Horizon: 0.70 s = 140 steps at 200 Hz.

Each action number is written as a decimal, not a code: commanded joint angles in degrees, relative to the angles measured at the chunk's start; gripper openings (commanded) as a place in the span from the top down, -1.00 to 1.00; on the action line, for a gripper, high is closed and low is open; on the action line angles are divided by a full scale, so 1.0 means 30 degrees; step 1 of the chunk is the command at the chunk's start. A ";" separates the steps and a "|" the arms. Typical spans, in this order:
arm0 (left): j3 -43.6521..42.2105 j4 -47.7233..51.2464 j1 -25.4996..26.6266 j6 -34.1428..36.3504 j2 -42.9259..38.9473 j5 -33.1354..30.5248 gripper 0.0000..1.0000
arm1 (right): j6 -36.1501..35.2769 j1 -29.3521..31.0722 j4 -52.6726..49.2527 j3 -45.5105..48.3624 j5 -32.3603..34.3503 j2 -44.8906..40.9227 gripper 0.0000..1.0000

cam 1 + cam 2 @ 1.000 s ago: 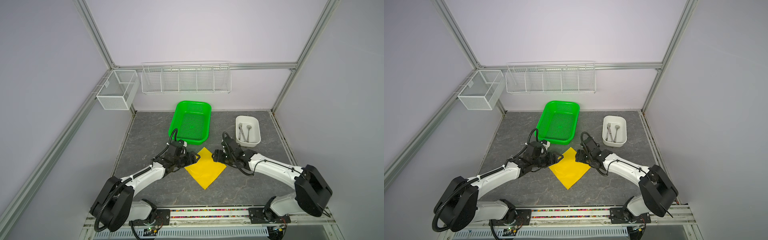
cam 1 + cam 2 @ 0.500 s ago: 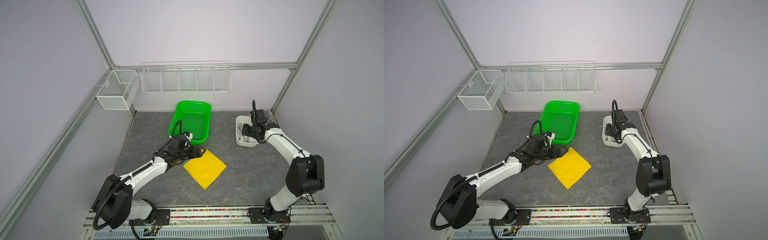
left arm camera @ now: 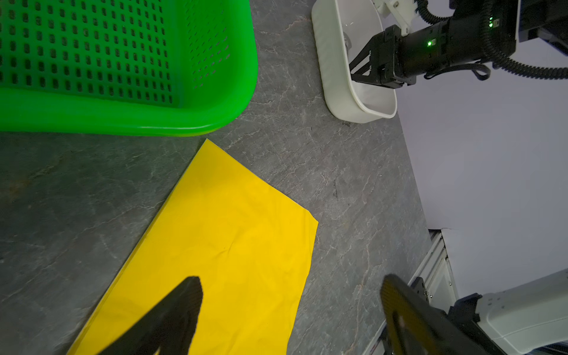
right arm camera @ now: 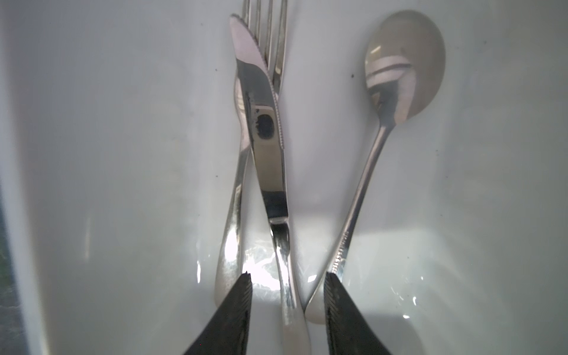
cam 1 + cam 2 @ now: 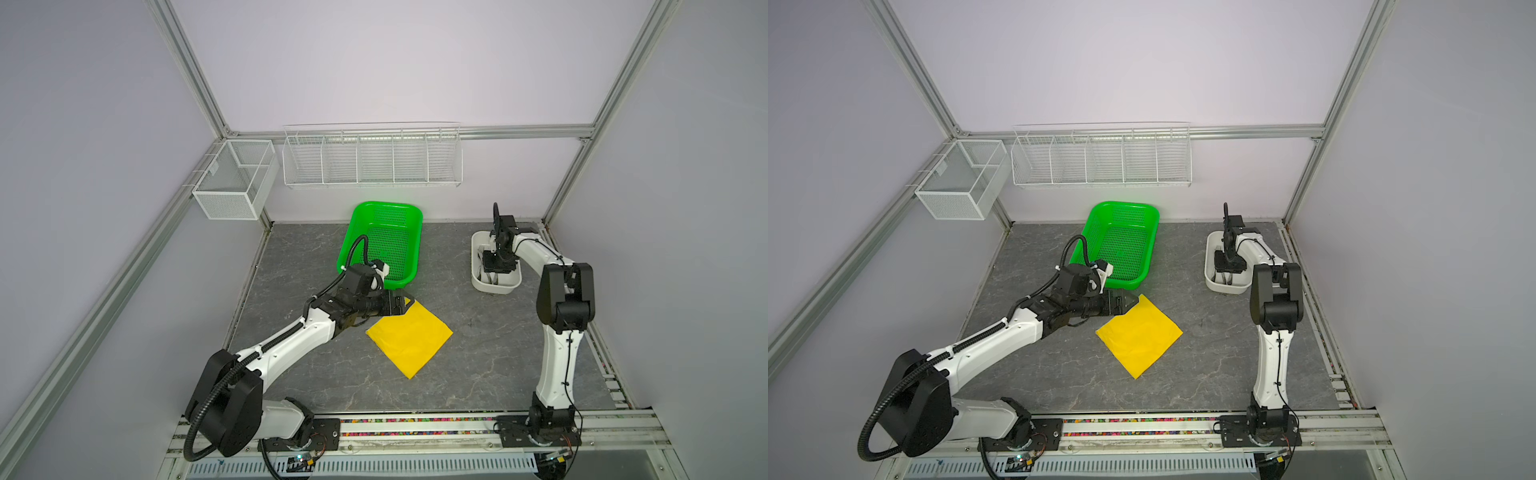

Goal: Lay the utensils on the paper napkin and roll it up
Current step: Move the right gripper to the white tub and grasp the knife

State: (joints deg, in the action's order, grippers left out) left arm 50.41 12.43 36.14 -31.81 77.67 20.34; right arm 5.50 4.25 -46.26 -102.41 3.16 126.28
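The yellow paper napkin (image 5: 409,338) (image 5: 1139,334) (image 3: 230,246) lies flat on the grey table, turned like a diamond. My left gripper (image 5: 405,303) (image 5: 1131,303) (image 3: 290,285) hovers open over its far-left corner, holding nothing. The utensils lie in a white bin (image 5: 478,286) (image 5: 1210,282) (image 4: 123,153): the knife (image 4: 264,138) crosses over the fork (image 4: 236,190), and the spoon (image 4: 402,67) lies beside them. My right gripper (image 5: 494,270) (image 5: 1225,268) (image 4: 289,276) reaches down into the bin. Its jaws stand either side of the knife's handle with gaps showing.
A green perforated basket (image 5: 382,245) (image 5: 1121,245) (image 3: 123,107) sits just behind the napkin and the left gripper. On the back wall hangs a long white wire rack (image 5: 372,156), and a wire box (image 5: 232,183) on the left wall.
The right arm left the napkin's edge, swung to the white bin and came down among the utensils with narrower jaws. The left gripper opened wider beside the napkin's corner.
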 commanded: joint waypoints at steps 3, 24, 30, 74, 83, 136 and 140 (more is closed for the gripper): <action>0.0366 0.0387 0.0082 0.0471 -0.0102 -0.0372 -0.84 | -0.1338 -0.0007 -0.1530 -0.1378 -0.0046 0.0901 0.17; 0.0454 0.0342 0.0082 0.0412 0.0257 -0.0053 -0.84 | -0.1830 -0.0003 -0.2363 -0.2632 -0.0077 0.1924 0.20; 0.0453 0.0326 0.0082 0.0396 0.0348 0.0010 -0.84 | -0.1911 -0.0010 -0.2558 -0.2933 -0.0057 0.2185 0.20; 0.0418 0.0313 0.0082 0.0409 0.0536 -0.0060 -0.84 | -0.2533 0.0071 -0.4139 -0.4672 -0.0007 0.3684 0.20; 0.0409 0.0297 0.0090 0.0423 0.0579 -0.0070 -0.84 | -0.2644 0.0131 -0.4578 -0.4934 0.0257 0.4039 0.22; 0.0616 0.0469 0.0082 0.0543 0.1008 -0.0182 -0.84 | -0.3154 0.0350 -0.5635 -0.5064 0.0416 0.5707 0.38; 0.0705 0.0572 0.0086 0.0606 0.1058 -0.0173 -0.84 | -0.3153 0.0341 -0.5629 -0.5046 0.0429 0.5772 0.40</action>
State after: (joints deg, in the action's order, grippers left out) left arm 50.46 12.58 36.14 -31.31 79.48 20.21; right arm -1.72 4.97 -58.61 -118.87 5.17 138.26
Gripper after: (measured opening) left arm 0.920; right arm 0.326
